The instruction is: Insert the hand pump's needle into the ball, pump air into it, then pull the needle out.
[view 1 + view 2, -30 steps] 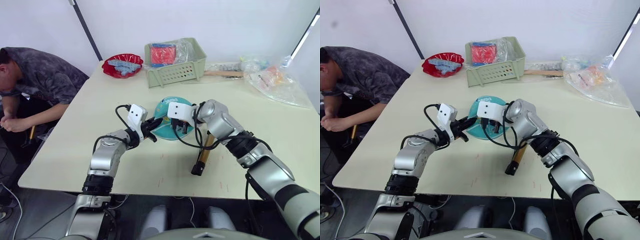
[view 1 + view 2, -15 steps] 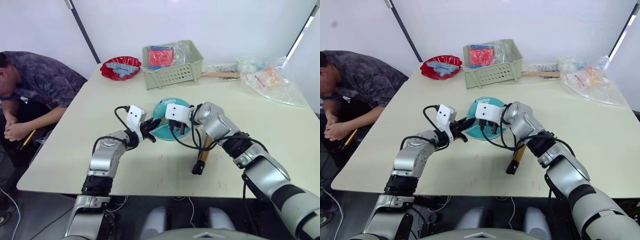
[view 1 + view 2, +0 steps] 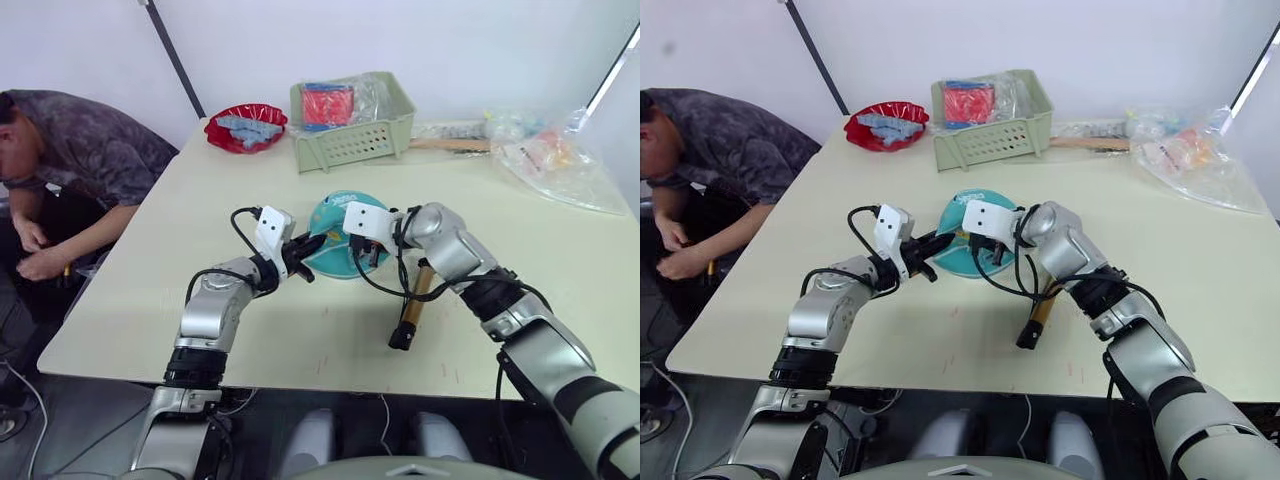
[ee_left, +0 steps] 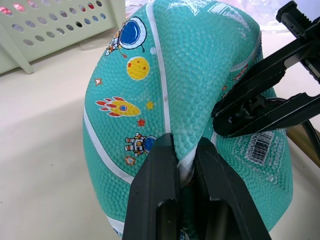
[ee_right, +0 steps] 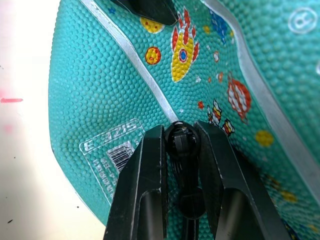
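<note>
Two grippers meet at the ball (image 3: 338, 236), which sits soft and squashed in the middle of the table (image 3: 200, 210). The left gripper (image 4: 186, 150) pinches a fold of the ball's skin between its fingers. The right gripper (image 5: 180, 137) squeezes the needle's (image 5: 181, 141) black fitting against the ball; the pin itself is hidden, maybe inside. The pump (image 3: 411, 308) lies on the table just beside the ball, under the right arm.
</note>
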### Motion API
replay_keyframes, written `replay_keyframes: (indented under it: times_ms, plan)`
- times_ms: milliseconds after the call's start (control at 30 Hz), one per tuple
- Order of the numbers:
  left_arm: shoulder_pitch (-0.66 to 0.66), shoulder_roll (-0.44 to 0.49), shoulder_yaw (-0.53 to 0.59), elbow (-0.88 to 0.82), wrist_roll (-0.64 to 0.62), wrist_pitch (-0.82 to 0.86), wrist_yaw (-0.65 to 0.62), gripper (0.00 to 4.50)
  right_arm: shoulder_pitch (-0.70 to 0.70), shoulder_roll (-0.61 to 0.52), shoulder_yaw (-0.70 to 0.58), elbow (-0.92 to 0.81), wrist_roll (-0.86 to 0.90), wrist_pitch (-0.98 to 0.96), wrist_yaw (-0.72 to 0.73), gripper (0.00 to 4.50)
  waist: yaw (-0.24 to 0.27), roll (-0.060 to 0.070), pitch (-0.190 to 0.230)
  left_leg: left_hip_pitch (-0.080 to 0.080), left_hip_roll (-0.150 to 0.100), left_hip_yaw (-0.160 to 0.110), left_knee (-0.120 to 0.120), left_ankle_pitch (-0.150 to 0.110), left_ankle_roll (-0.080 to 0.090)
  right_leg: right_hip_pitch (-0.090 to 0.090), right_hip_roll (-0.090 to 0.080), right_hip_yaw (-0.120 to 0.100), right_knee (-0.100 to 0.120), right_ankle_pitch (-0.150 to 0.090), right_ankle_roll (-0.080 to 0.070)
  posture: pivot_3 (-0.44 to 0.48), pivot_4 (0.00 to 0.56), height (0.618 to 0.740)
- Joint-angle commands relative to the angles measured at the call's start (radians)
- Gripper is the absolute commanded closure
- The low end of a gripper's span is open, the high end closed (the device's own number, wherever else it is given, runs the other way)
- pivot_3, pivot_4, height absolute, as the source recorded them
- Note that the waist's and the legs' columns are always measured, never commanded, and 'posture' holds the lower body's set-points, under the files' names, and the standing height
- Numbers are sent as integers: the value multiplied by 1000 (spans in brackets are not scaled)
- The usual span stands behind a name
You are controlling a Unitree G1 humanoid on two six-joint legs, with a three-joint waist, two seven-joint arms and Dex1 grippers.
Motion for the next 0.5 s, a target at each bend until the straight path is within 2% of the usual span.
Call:
replay_keyframes:
  times_ms: [33, 100, 133, 267, 500]
  plan:
    - [-5, -4, 1, 8, 5, 15, 16, 4500, 99, -77, -6, -2, -13, 115, 13, 4174, 6, 0, 0, -3, -1, 0, 0, 1, -2, -3, 0, -1, 0, 0, 0, 0, 150, 738]
    - [-5, -6, -2, 2, 5, 18, 17, 4500, 123, -96, -26, -72, 7, 113, 12, 4174, 15, -1, 3, -16, -4, -4, 1, 4, -5, -13, 3, -4, 0, 1, 0, 0, 150, 738]
    - [-6, -7, -3, 0, 5, 20, 17, 4500, 133, -103, -35, -100, 14, 124, 12, 4174, 22, -1, 7, -17, -5, -5, 1, 8, -9, -14, 4, -5, 0, 1, 0, 0, 150, 738]
    - [-9, -8, -5, 0, 4, 20, 19, 4500, 170, -122, -78, -175, 53, 93, -3, 4174, 27, -3, 12, -29, -9, -12, 4, 9, -8, -22, 3, -11, 0, 1, 0, 0, 150, 738]
    - [-17, -10, -13, 9, 2, 12, 23, 4500, 244, -125, -175, -247, 148, -5, -35, 4174, 37, -5, 24, -33, -14, -16, 4, 12, -4, -22, -1, -21, 0, 0, 1, 0, 150, 738]
